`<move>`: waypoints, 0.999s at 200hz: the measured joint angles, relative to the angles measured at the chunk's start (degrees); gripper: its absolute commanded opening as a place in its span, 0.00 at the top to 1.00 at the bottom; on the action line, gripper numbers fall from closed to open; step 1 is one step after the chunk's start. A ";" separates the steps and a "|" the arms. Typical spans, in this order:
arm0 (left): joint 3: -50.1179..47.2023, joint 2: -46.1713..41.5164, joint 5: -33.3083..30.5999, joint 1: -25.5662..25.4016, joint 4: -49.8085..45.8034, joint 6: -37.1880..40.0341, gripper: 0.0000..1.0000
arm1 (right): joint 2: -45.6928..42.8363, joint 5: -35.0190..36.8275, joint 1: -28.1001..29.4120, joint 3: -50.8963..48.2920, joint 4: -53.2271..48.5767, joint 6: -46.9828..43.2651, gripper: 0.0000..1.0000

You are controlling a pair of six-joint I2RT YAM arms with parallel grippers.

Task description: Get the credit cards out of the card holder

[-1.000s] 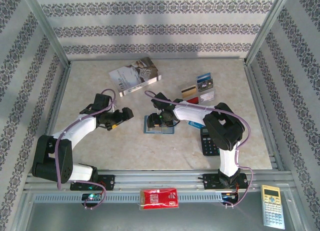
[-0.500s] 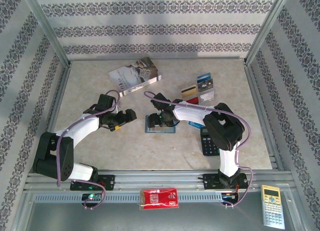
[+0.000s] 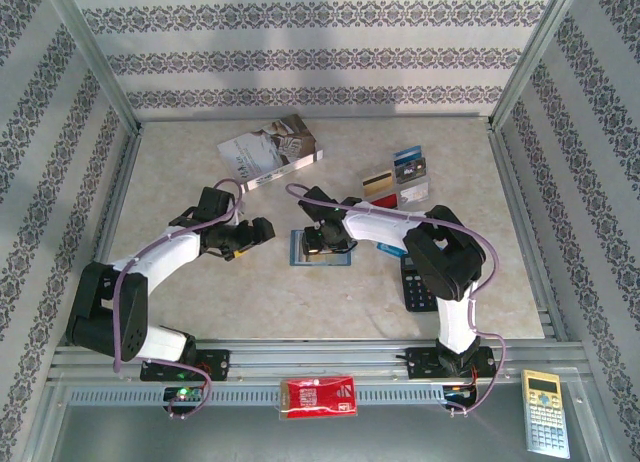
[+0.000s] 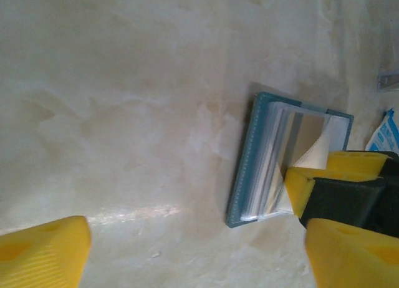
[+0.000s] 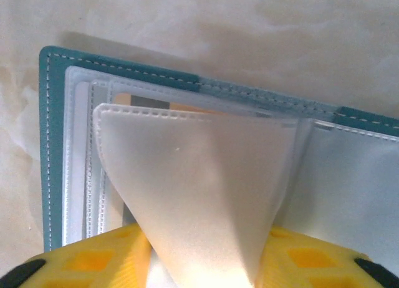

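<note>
- card holder (image 4: 265, 152): lies open mid-table on the table (image 3: 250, 312); long axis runs left to right in the top view; blue-grey cover down, clear pockets up; an orange-gold card (image 5: 163, 105) shows in one pocket
- right gripper (image 3: 316, 245): directly over the holder; jaws are closing on one clear sleeve (image 5: 199, 176), which stands lifted and curled between the yellow fingers (image 5: 93, 263); the nearer arm
- left gripper (image 3: 262, 229): just to the holder's left, apart from it; jaws spread wide, nothing between them; the holder's left end faces it
- judgement: the coming move likely turns on the left jaws reaching rightward to the exposed pocket while the sleeve stands up
- surface: smooth marbled top; the flat holder may slide if pulled
- room: open table top on the near side; book (image 3: 268, 152) beyond; loose cards (image 3: 398, 177) and black calculator (image 3: 418, 282) to the right, well apart
</note>
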 measured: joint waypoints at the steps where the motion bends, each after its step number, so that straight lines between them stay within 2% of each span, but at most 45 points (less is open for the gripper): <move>1: 0.02 0.02 0.00 -0.07 0.07 -0.02 0.20 | 0.00 -0.07 -0.04 -0.04 0.04 0.04 0.59; 63: 1.70 5.77 2.91 -7.15 8.07 -6.34 0.68 | -1.14 -2.71 -1.73 -2.08 2.03 0.28 0.67; 97: 1.92 10.29 4.57 -9.92 13.57 -10.12 0.86 | -1.31 -3.02 -1.84 -2.38 2.40 0.87 0.67; 139: 2.69 15.61 6.45 -12.20 18.78 -13.55 0.97 | -1.38 -3.02 -1.84 -2.56 2.64 0.96 0.67; 200: 3.63 19.67 6.51 -13.20 20.55 -14.73 1.00 | -1.46 -2.91 -1.84 -2.71 2.78 1.29 0.64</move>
